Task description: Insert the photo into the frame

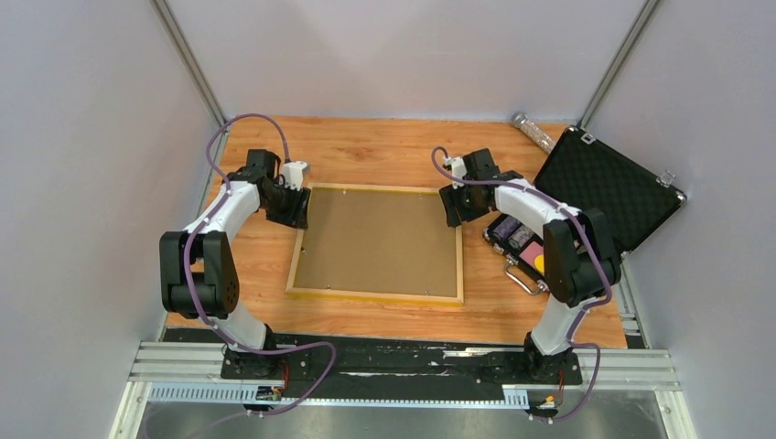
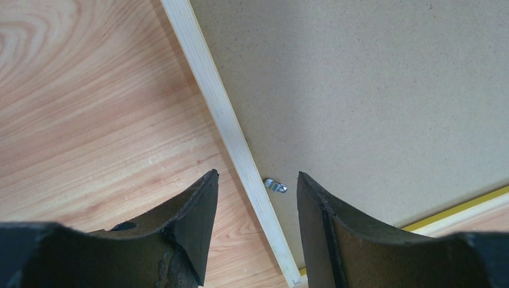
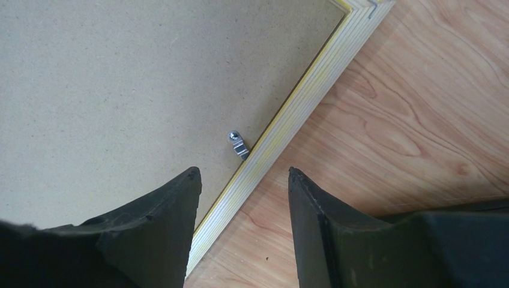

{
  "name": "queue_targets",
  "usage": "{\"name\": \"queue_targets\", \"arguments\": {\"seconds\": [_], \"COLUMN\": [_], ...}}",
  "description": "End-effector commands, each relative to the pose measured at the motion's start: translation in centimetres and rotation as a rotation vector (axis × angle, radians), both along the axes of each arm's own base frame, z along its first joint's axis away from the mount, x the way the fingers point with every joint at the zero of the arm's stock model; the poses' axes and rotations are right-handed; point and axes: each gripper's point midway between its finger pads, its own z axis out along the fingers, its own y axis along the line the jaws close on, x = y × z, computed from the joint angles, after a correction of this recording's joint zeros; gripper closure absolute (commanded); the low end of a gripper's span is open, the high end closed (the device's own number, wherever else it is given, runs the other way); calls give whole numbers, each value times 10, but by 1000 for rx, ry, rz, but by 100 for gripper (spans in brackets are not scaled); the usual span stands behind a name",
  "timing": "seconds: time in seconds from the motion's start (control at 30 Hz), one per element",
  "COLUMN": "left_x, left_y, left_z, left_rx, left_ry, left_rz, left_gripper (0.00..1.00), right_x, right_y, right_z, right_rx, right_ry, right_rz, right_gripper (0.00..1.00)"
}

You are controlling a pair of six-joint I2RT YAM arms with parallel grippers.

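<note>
Count of task items in view: one frame [image 1: 375,295], lying face-down at the middle of the desk [image 1: 366,146], with one brown backing board [image 1: 380,238] filling its back. I count several small metal clips. One clip [image 2: 275,186] shows in the left wrist view, just inside the left rail. Another clip [image 3: 238,144] shows in the right wrist view, just inside the right rail. There are two grippers, both over the frame's far end. The left gripper [image 1: 295,208] sits at the far left corner with its jaws apart, straddling the left rail, one finger [image 2: 192,222] over bare desk and the other over the board, and it grips nothing. The right gripper [image 1: 455,206] sits near the far right corner with its jaws likewise apart across the right rail, and it holds nothing. I cannot tell whether either set of fingertips touches the frame. One black foam-lined case [image 1: 608,187] stands open at the right edge of the desk, close beside the right arm, with small purple and yellow items in its base. One silvery cylinder [image 1: 533,131] lies at the far right corner of the desk.
</note>
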Motion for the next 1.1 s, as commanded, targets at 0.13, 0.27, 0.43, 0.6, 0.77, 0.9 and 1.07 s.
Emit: {"name": "queue_targets", "arguments": {"seconds": [0.13, 0.27, 0.43, 0.6, 0.77, 0.9, 1.07], "left_x": [12, 12, 11, 9, 9, 7, 4], "left_y": [-3, -2, -2, -2, -1, -1, -3], "left_z": [16, 16, 15, 13, 11, 11, 12], "left_rx": [-14, -11, -11, -6, 1, 3, -8], "left_ry": [-52, -51, -48, -43, -38, -39, -38], "left_rz": [-1, -3, -3, -6, -11, -26, -52], "left_gripper": [41, 41, 41, 41, 41, 41, 40], "right_x": [15, 16, 19, 21, 24, 26, 27], "right_y": [-2, -3, -7, -7, -7, -6, -6], "right_z": [-14, -22, -27, -31, -32, -33, -31], "right_rx": [-27, -34, -42, -40, -47, -47, -44], "right_ry": [-27, -14, -7, 1, -4, -5, -8], "right_rz": [16, 18, 13, 14, 24, 28, 28], "right_gripper": [49, 51, 56, 65, 76, 81, 82]}}
